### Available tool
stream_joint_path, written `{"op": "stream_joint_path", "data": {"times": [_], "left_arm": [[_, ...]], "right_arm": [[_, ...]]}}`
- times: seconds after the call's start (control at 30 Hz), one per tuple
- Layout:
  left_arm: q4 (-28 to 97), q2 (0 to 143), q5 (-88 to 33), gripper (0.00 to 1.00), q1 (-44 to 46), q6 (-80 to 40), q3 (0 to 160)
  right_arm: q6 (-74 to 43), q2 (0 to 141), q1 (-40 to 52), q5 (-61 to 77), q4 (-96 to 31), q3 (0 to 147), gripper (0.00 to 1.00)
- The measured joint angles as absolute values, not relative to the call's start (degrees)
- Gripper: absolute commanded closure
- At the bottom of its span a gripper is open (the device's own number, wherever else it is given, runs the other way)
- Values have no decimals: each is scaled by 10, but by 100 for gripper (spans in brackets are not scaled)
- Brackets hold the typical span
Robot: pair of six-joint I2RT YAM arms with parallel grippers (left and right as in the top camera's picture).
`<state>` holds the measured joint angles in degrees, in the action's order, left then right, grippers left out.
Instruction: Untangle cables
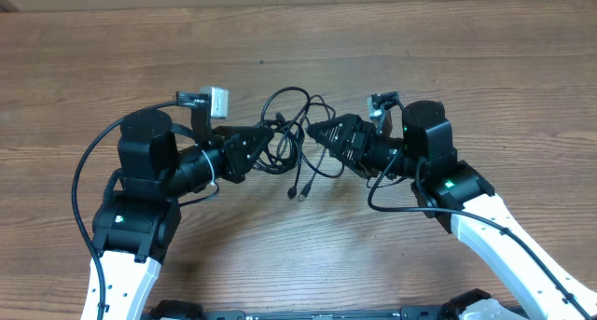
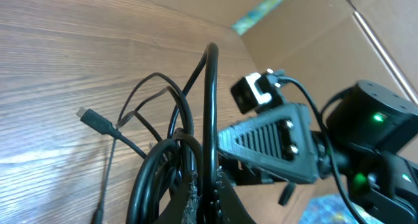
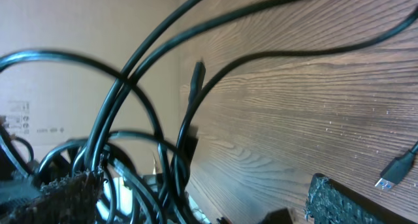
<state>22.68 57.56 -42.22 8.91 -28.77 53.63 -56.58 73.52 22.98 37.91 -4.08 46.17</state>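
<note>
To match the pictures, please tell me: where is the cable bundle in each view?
Overhead: cable bundle at centre.
Left wrist: cable bundle at bottom centre, loops rising.
Right wrist: cable bundle fills the left half.
Shared landmark: the wooden table beneath it.

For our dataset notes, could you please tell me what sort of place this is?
Most likely a robotics lab test bench: a left arm and right arm face each other over a wood-grain table, cardboard screens it, with tangled cables between them.
</note>
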Motion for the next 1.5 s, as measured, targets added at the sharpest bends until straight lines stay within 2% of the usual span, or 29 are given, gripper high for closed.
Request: {"op": "stream_joint_path", "data": {"times": [0.77,1.5], "left_arm": [[204,576,-516,96,89,-264,536],[196,576,-590,96,89,-227,536]], "right_arm": [[-574,735,230,370,-39,462,0],[-579,735,230,351,21,462,0]]}}
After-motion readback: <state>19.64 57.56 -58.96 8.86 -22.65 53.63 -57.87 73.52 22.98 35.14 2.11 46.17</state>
